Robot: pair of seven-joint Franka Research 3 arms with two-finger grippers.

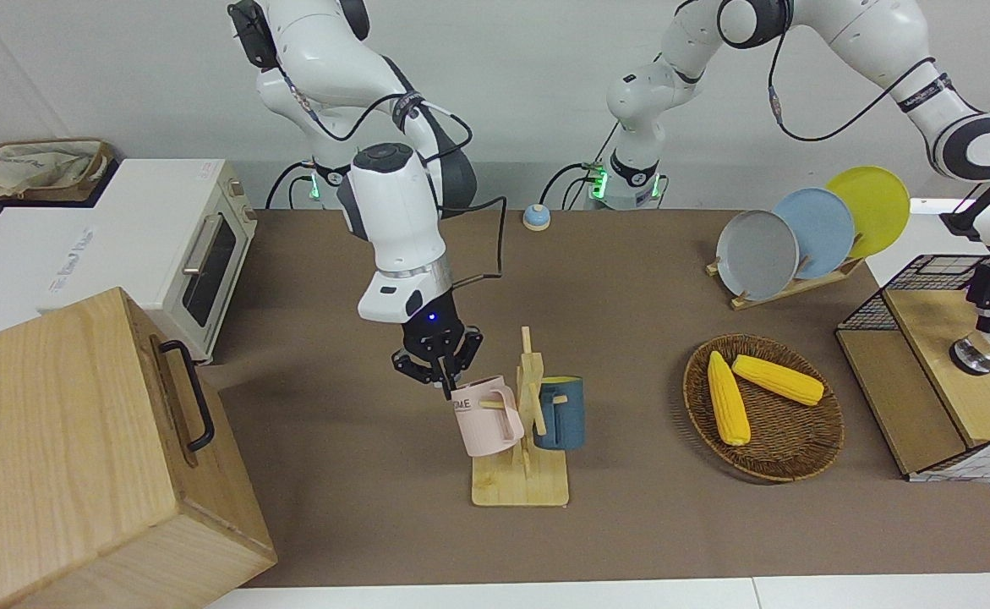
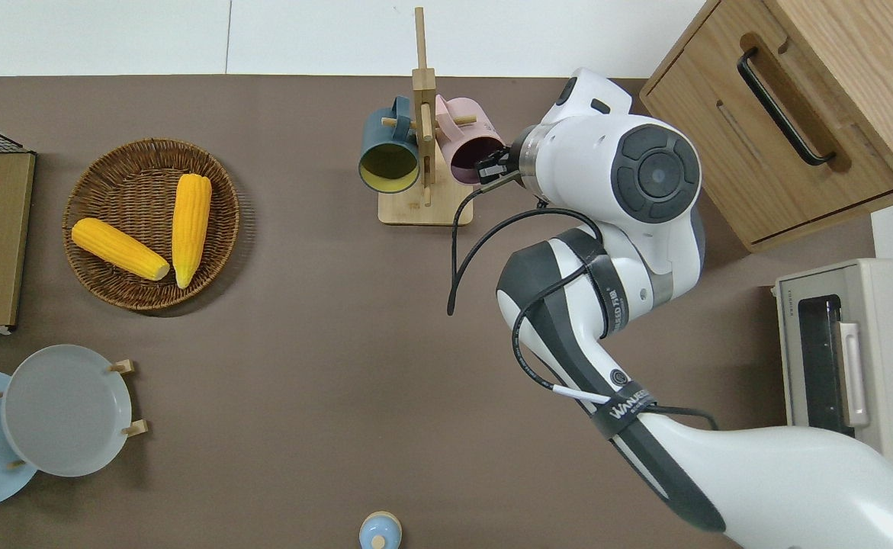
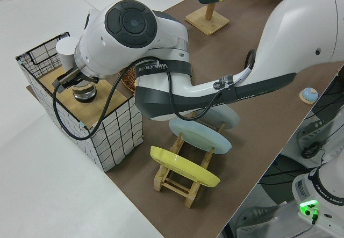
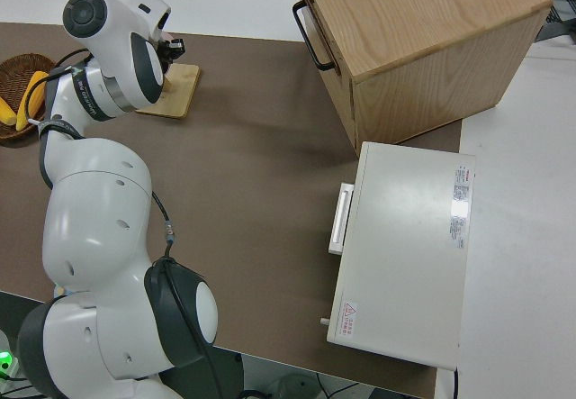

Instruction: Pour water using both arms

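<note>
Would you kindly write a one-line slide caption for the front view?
Right claw at the pink mug's rim on the wooden mug stand, blue mug hanging beside it.

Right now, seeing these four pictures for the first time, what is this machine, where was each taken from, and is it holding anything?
These are two white robot arms at a table, each ending in black jaws. One picture faces them across the table, one looks straight down, and two look along from each end.

The right gripper is at the rim of a pink mug hanging on a wooden mug stand, beside a blue mug; its jaws have closed on the rim. The left gripper hangs over a small jar on a wooden shelf in a wire basket.

Also there: a wicker basket with two corn cobs, plates in a rack, a toaster oven and a wooden box.
</note>
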